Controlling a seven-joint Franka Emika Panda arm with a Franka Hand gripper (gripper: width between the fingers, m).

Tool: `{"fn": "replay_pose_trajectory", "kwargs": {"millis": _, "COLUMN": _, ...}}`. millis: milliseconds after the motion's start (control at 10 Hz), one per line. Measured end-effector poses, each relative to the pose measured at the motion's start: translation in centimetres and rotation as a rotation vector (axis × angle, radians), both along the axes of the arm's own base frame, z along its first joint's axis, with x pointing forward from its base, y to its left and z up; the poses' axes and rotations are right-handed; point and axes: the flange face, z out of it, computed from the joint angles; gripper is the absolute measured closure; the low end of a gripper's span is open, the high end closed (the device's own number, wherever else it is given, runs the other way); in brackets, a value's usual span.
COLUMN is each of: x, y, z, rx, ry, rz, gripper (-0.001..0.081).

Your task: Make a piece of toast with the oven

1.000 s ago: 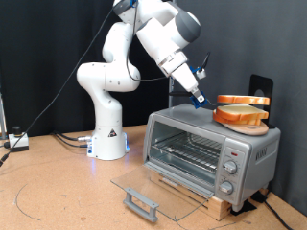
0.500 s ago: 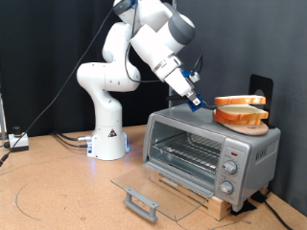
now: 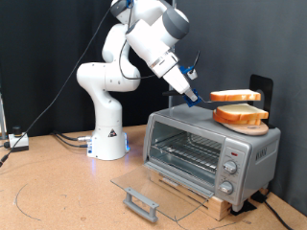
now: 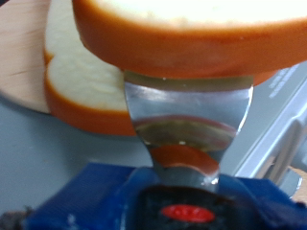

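Observation:
The silver-grey oven (image 3: pixel 213 149) stands at the exterior view's right on a wooden base, its glass door (image 3: pixel 158 188) folded down open and the wire rack bare inside. A pile of bread slices (image 3: pixel 242 116) lies on the oven's roof. My gripper (image 3: pixel 195 97) has a spatula under the piece of toast (image 3: pixel 235 96) and holds it level just above the pile. In the wrist view the piece of toast (image 4: pixel 182 29) sits over a silver spatula blade (image 4: pixel 187 125), with the pile (image 4: pixel 86 86) behind it.
The white arm base (image 3: pixel 108 134) stands on the wooden table at the exterior view's left of the oven. The door's grey bar handle (image 3: pixel 140 201) juts out over the table. Two knobs (image 3: pixel 230 168) are on the oven's right panel. A black curtain forms the backdrop.
My gripper has moved slightly towards the exterior view's left, and the top slice has lifted off the pile and come with it.

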Motion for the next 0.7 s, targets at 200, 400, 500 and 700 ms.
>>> {"fn": "replay_pose_trajectory", "kwargs": {"millis": 200, "x": 0.0, "y": -1.8, "z": 0.8, "rx": -0.009, "ry": -0.021, "rz": -0.001, "gripper": 0.0339}}
{"fn": "replay_pose_trajectory", "kwargs": {"millis": 400, "x": 0.0, "y": -4.8, "z": 1.4, "rx": -0.022, "ry": -0.02, "rz": -0.032, "gripper": 0.0339}}
{"fn": "replay_pose_trajectory", "kwargs": {"millis": 500, "x": -0.1, "y": -6.2, "z": 1.7, "rx": -0.037, "ry": -0.007, "rz": -0.045, "gripper": 0.0339}}
{"fn": "replay_pose_trajectory", "kwargs": {"millis": 700, "x": -0.5, "y": -9.3, "z": 2.0, "rx": -0.058, "ry": 0.016, "rz": -0.068, "gripper": 0.0339}}
